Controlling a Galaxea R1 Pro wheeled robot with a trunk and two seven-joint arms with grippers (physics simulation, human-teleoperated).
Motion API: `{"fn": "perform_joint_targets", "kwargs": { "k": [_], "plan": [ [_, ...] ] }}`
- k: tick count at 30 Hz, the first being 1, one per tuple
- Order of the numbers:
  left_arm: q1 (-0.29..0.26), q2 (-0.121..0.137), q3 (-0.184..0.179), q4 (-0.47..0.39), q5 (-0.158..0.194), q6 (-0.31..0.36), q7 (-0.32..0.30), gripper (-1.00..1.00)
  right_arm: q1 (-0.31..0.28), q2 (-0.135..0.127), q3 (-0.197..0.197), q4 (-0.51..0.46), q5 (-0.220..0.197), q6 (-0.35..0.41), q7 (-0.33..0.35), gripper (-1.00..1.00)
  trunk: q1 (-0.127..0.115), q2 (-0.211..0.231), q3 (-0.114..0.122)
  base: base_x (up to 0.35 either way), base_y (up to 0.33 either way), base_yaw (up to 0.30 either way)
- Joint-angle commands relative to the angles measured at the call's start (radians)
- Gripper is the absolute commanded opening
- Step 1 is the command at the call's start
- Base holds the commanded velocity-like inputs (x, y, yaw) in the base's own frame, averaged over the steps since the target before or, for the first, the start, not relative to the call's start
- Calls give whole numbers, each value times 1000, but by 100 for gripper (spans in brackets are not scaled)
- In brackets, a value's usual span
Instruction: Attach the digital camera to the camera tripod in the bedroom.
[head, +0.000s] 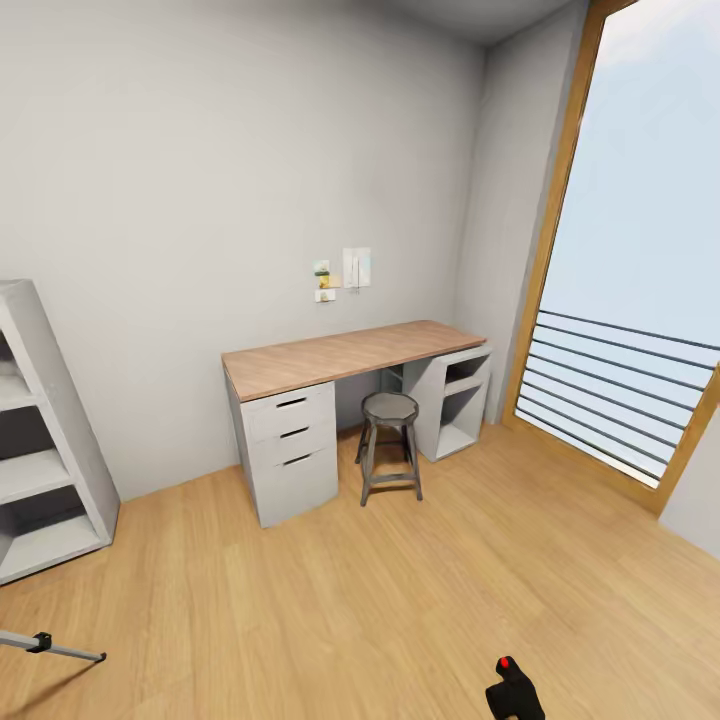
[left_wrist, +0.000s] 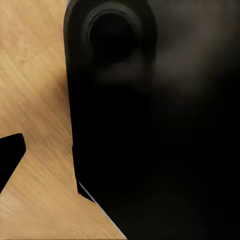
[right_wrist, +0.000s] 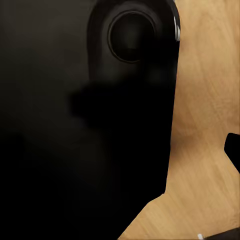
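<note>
Camera first: the digital camera (head: 514, 688), black with its red dot on top, sits at about 5 o'clock at the bottom edge of your head view, low over the wood floor (head: 420, 600); whether it rests on the planks or is carried is hard to say from here. One leg of the camera tripod (head: 50, 645), silver with a black joint, pokes in at 8 o'clock, well apart from the camera. Beyond, the desk (head: 340, 358) stands against the grey wall at 12 o'clock with a stool (head: 390, 445) tucked before it, a white shelf (head: 45, 440) at 9 o'clock and the big window (head: 640, 280) at 2 o'clock.

Turn your base and head toward 8 o'clock so the whole tripod head comes into sight before you bring the camera near; approach slowly and keep clear of the legs.

Both wrist views are mostly dark robot body over floor, so you cannot tell whether either tool is released or clenched, or what it touches.
</note>
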Motion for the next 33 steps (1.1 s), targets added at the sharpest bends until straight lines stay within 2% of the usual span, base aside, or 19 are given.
{"fn": "perform_joint_targets", "kwargs": {
  "k": [1, 13, 25, 33],
  "plan": [
    [1, -3, 6, -6, 6, -6, -3, 100, 1, -6, 6, 2, 3, -6, -2, 100, 0, 0, 0, 0, 0, 0],
    [2, -3, 11, -40, 16, -21, -2, 100, 1, -10, 3, 2, 4, -11, -2, 100, 0, 0, 0, 0, 0, 0],
    [2, -3, 10, -46, 61, -32, -2, 100, 1, -7, -2, 2, 2, -36, -2, 100, 0, 0, 0, 0, 0, -2],
    [2, -2, 9, -46, 68, -33, -2, 100, 1, -7, -6, 2, 0, -46, -2, 100, 0, 0, 0, 0, 0, -168]
  ]
}}
